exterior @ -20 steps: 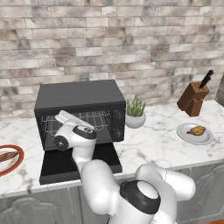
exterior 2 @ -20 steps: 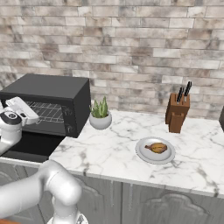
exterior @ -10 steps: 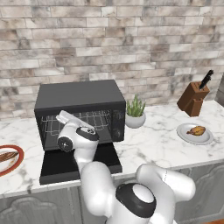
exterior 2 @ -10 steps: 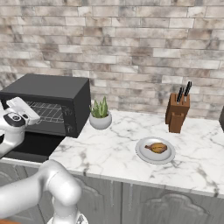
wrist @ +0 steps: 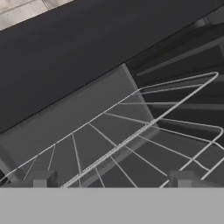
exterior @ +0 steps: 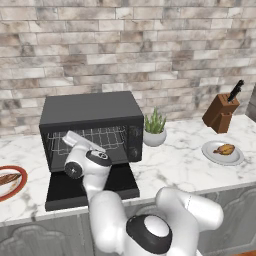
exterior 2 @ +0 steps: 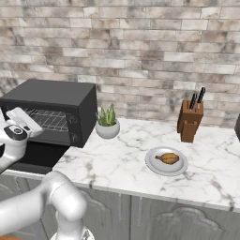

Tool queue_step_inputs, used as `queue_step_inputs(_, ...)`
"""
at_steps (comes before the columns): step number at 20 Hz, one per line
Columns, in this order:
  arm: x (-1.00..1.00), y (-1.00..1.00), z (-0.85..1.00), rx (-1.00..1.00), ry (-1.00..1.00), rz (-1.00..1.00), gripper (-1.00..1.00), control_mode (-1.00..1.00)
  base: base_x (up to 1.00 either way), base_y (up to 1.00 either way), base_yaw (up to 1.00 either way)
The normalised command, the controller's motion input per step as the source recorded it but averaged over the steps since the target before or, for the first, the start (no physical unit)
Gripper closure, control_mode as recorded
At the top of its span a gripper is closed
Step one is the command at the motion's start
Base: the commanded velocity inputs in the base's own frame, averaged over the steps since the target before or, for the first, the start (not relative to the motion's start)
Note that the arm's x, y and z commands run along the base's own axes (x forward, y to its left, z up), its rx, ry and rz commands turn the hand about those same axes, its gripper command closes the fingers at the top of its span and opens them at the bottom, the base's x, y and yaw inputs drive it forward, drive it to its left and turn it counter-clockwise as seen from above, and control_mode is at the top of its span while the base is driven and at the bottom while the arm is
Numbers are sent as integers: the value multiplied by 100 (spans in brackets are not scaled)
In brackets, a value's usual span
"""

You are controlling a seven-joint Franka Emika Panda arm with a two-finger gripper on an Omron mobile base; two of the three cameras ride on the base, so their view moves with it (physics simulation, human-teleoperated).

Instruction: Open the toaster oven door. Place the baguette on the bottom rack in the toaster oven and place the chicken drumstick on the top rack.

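On the bench, left of centre, the toaster oven stands with the toaster oven door dropped flat toward you, so you can count the first step as done. Both wire racks look bare in the base views; the top rack shows behind the arm.

Still to do: both placings. The baguette lies on a red-rimmed plate at the far left edge, well apart from the oven. The chicken drumstick sits on a grey plate off to the right, near the knife block.

The arm rises from the base and bends over the lowered door, with the hand at the oven mouth, just above a wire rack. Your hand is spread wide and carries nothing.
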Motion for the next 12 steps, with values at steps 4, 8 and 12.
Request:
queue_step_inputs(4,4,7,-1,0,0,0,-100,-100,0,0,0)
queue_step_inputs(8,9,3,0,0,0,0,-100,-100,0,0,0)
queue_step_inputs(12,13,0,0,0,0,0,-100,-100,0,0,0)
